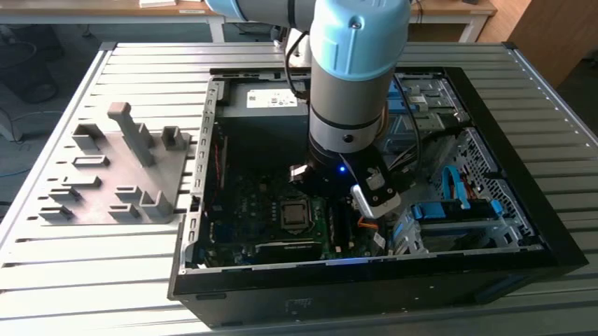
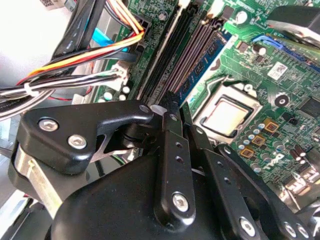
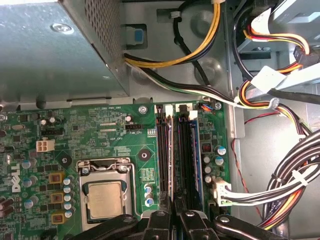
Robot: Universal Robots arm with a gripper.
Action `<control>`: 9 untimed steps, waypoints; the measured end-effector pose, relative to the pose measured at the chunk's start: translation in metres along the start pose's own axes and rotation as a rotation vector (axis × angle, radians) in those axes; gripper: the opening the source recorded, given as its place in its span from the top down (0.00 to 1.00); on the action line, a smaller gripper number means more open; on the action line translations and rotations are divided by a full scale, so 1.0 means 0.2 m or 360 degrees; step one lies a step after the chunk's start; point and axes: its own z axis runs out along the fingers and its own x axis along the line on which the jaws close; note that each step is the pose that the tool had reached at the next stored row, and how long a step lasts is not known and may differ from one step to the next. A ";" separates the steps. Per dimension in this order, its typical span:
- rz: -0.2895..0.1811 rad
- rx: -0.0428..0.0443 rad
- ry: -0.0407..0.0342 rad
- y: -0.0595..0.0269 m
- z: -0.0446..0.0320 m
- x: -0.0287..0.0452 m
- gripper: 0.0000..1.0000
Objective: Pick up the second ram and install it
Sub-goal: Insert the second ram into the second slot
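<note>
Gripper (image 1: 348,187) down inside the case (image 1: 523,182), over the memory slots (image 3: 177,150).

The ram (image 3: 196,150), a thin blue-edged stick, stands on edge in a slot between the near-shut fingers (image 2: 172,150), which seem to pinch its end.

The gripper (image 1: 348,198) hangs low inside the open computer case (image 1: 523,133), right over the memory slots (image 3: 177,150). Bundled cables (image 3: 295,180) crowd close beside the slots on one flank, with a white plug (image 3: 220,192) nearly touching them. The processor socket (image 3: 105,195) lies flat on the other flank, leaving room above it. The metal power-supply box (image 3: 55,50) stands off to the processor's side. Outside the case, the grey fixture blocks (image 1: 122,168) stand well apart on the slatted table (image 1: 94,287)
</note>
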 end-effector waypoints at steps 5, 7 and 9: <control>0.0000 0.0012 -0.0001 0.001 0.010 0.001 0.86; -0.0001 0.0015 -0.0001 0.001 0.014 0.001 0.86; 0.0000 0.0017 -0.0001 0.002 0.017 0.000 0.86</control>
